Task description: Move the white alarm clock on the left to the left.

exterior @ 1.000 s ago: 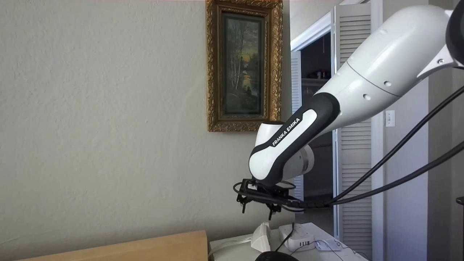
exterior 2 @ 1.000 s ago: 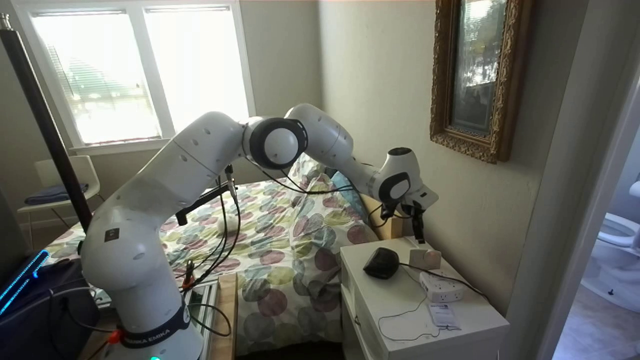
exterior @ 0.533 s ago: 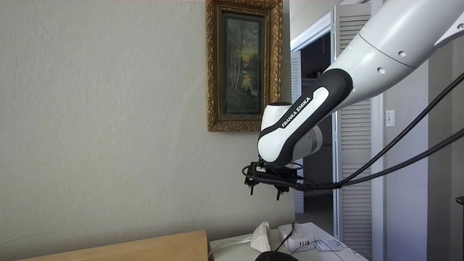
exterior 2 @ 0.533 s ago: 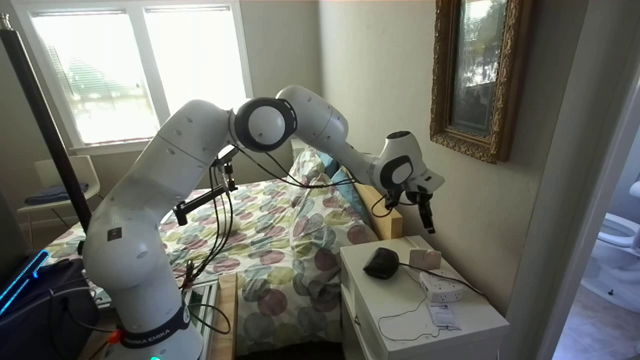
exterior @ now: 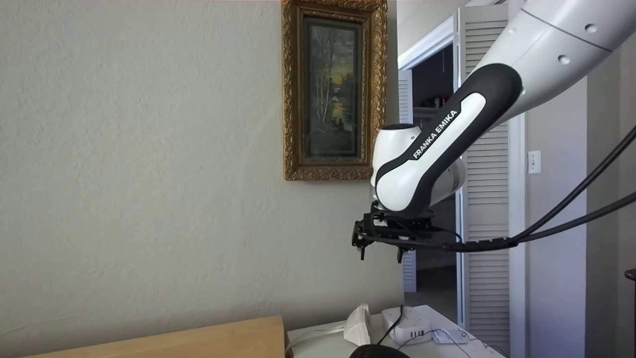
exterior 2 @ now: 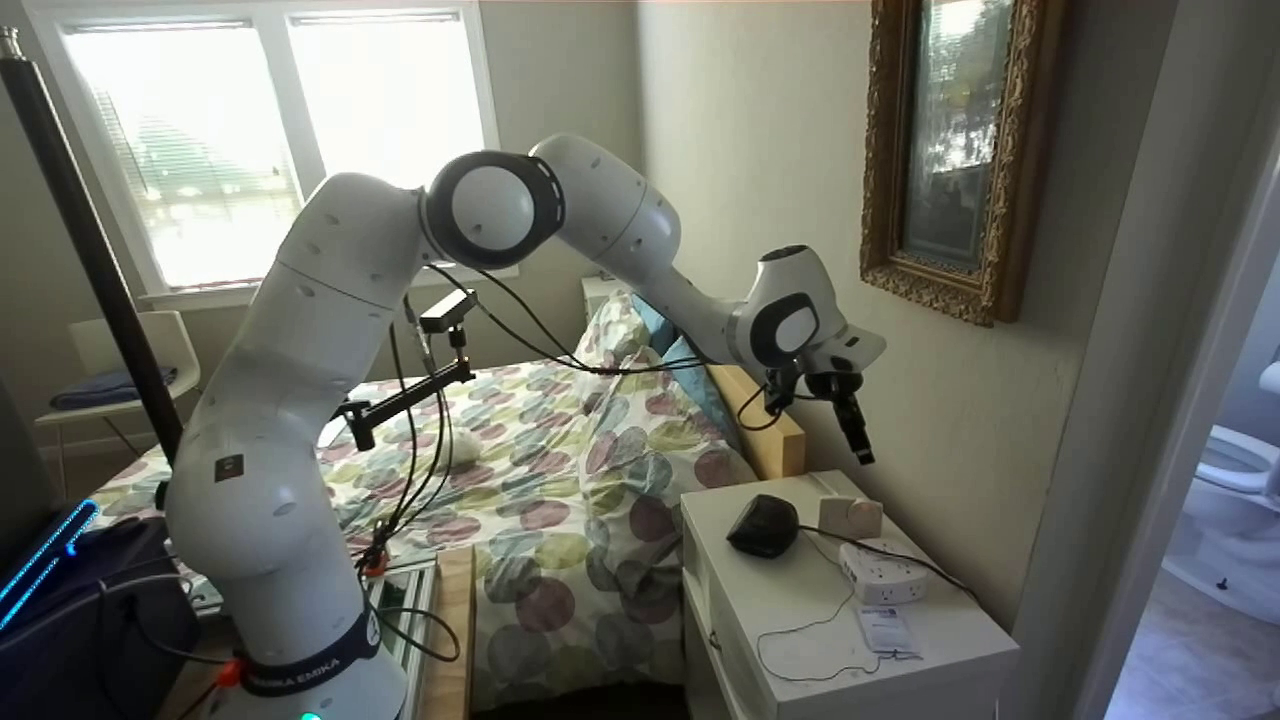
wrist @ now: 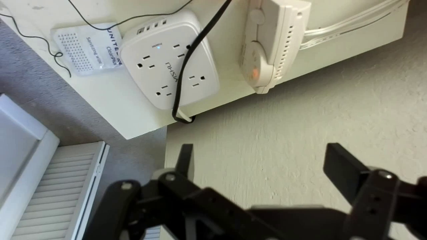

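Spread wide, the pincer [wrist: 258,158] spans the bottom of the wrist view, one finger left of centre and the other toward the right, with pale wall [wrist: 273,133] showing in the gap. It hangs right of centre in both exterior views, fingers pointing down, higher than the white nightstand [exterior 2: 950,640] and apart from the things on it. The white clock [wrist: 275,33] sits on that nightstand, near the edge next to the wall; the wrist view has it at the top, right of centre, cut off by the frame, with an orange glow toward its lower left. In an exterior view it is at the right, between the pincer above and a power strip [exterior 2: 885,575] below, just right of a black object [exterior 2: 765,526]. The wrist view shows the power strip at the upper left of centre, a black cord [wrist: 180,80] crossing in front of it, and a small wipe packet [wrist: 88,48] just beside it, toward the upper left corner. In an exterior view the arm [exterior 2: 490,208] arches from the lower left to the right, with the bed [exterior 2: 560,520] behind it. A gold-framed picture [exterior: 334,89] hangs on the wall in both exterior views, at the top, right of centre.
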`<state>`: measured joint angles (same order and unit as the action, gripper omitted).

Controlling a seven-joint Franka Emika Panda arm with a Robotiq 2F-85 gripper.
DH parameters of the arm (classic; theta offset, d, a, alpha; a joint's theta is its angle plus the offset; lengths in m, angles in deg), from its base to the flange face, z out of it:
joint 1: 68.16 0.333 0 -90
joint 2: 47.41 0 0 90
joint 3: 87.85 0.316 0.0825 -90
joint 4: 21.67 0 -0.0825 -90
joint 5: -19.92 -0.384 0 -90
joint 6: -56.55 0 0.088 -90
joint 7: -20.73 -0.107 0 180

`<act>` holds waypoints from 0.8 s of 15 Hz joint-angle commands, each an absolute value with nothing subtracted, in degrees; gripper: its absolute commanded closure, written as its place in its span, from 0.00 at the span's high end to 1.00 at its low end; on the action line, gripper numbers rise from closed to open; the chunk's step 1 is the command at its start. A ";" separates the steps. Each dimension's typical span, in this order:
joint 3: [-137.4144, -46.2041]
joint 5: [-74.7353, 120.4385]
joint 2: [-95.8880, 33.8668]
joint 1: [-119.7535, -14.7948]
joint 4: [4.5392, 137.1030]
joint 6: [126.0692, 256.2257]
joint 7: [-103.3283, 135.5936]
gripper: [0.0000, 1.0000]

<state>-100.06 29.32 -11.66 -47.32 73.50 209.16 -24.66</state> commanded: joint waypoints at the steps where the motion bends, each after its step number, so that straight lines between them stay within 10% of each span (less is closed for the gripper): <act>1: -99.92 32.65 -17.64 -47.32 81.30 210.98 -22.41 1.00; 12: -99.14 31.67 -15.04 -48.34 77.83 209.46 -22.96 1.00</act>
